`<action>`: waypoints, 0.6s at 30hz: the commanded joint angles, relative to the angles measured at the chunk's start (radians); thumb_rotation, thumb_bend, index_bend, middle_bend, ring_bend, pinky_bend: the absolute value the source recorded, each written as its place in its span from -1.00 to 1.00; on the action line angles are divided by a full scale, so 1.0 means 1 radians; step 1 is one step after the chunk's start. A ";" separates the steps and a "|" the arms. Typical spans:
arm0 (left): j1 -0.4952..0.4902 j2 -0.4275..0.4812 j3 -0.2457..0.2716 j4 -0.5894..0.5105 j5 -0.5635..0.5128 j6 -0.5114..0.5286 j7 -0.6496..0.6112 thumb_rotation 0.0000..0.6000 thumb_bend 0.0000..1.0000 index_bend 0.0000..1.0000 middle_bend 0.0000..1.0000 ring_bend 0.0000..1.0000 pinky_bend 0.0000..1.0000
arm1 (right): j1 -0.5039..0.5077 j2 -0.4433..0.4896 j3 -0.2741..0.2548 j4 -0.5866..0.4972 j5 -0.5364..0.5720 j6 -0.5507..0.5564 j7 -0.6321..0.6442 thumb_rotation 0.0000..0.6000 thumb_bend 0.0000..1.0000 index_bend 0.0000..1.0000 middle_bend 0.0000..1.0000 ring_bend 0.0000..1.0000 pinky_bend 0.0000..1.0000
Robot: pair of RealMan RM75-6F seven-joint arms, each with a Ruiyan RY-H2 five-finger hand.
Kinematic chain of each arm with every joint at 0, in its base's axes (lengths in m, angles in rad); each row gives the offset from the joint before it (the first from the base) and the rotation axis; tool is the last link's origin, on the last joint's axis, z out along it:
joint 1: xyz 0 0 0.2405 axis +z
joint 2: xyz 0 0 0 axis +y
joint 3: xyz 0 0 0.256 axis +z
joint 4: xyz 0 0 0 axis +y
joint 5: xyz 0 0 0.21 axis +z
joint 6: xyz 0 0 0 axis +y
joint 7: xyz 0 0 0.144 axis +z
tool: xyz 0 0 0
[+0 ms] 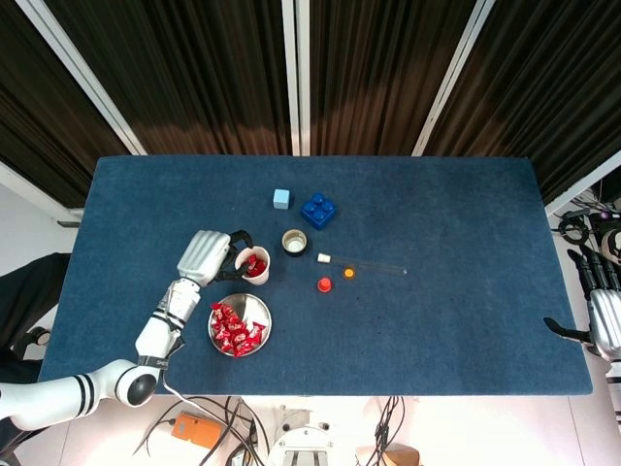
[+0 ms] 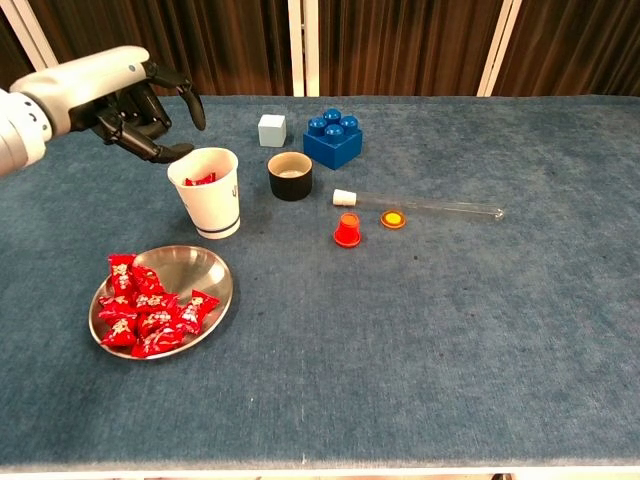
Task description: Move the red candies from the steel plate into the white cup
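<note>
Left hand empty beside the cup, plenty of candy left on the plate.

The left hand [image 2: 135, 100] hovered just beside the rim of the white paper cup [image 2: 207, 193], fingers spread, holding nothing; red wrapped candies [image 2: 150, 312] lay piled on the round steel plate [image 2: 212, 271], a few showing inside the cup. Best next: swing down over the pile and pinch one wrapper cleanly. The right hand [image 1: 604, 320] hung off the surface's edge, grip unclear.

The right hand [image 1: 605, 325] is cut off by the head view's edge at 3 o'clock; its finger pose cannot be told. The cup [image 2: 206, 192] wall hides most candies [image 2: 200, 179] inside.
</note>
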 commanded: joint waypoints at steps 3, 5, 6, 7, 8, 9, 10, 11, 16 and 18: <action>0.062 0.059 0.044 -0.053 0.076 0.081 -0.028 1.00 -0.47 -0.15 0.84 0.84 0.66 | -0.002 0.000 0.002 0.001 0.000 0.005 0.004 1.00 -0.49 -1.00 -0.94 -1.00 -0.75; 0.090 0.084 0.068 -0.065 0.113 0.117 -0.036 1.00 -0.47 -0.15 0.84 0.84 0.66 | 0.000 -0.001 0.002 0.003 -0.004 0.005 0.007 1.00 -0.49 -1.00 -0.94 -1.00 -0.75; 0.104 0.093 0.078 -0.068 0.127 0.135 -0.039 1.00 -0.47 -0.14 0.84 0.84 0.66 | 0.000 -0.002 0.002 0.004 -0.006 0.004 0.007 1.00 -0.49 -1.00 -0.94 -1.00 -0.75; 0.116 0.100 0.090 -0.069 0.145 0.152 -0.042 1.00 -0.47 -0.13 0.84 0.84 0.66 | 0.001 -0.002 0.002 0.004 -0.007 0.005 0.007 1.00 -0.49 -1.00 -0.94 -1.00 -0.75; 0.132 0.108 0.107 -0.070 0.169 0.171 -0.049 1.00 -0.47 -0.12 0.84 0.84 0.66 | 0.002 -0.003 0.002 0.004 -0.009 0.005 0.006 1.00 -0.49 -1.00 -0.94 -1.00 -0.75; 0.142 0.115 0.120 -0.071 0.186 0.182 -0.056 1.00 -0.48 -0.12 0.84 0.84 0.66 | 0.002 -0.004 0.003 0.004 -0.010 0.006 0.006 1.00 -0.49 -1.00 -0.94 -1.00 -0.75; 0.151 0.120 0.133 -0.071 0.204 0.191 -0.065 1.00 -0.49 -0.11 0.84 0.84 0.66 | 0.003 -0.005 0.004 0.004 -0.011 0.006 0.006 1.00 -0.49 -1.00 -0.94 -1.00 -0.75; 0.158 0.124 0.147 -0.067 0.226 0.196 -0.075 1.00 -0.50 -0.11 0.84 0.84 0.66 | 0.004 -0.005 0.005 0.003 -0.013 0.007 0.006 1.00 -0.49 -1.00 -0.94 -1.00 -0.75; 0.162 0.121 0.234 -0.006 0.340 0.173 -0.061 1.00 -0.60 -0.10 0.84 0.83 0.66 | 0.008 0.002 0.011 -0.011 -0.028 0.022 -0.006 1.00 -0.49 -1.00 -0.94 -1.00 -0.75; 0.159 0.111 0.253 0.015 0.362 0.157 -0.036 1.00 -0.63 -0.10 0.84 0.83 0.66 | 0.008 0.008 0.015 -0.020 -0.030 0.032 -0.017 1.00 -0.48 -1.00 -0.94 -1.00 -0.75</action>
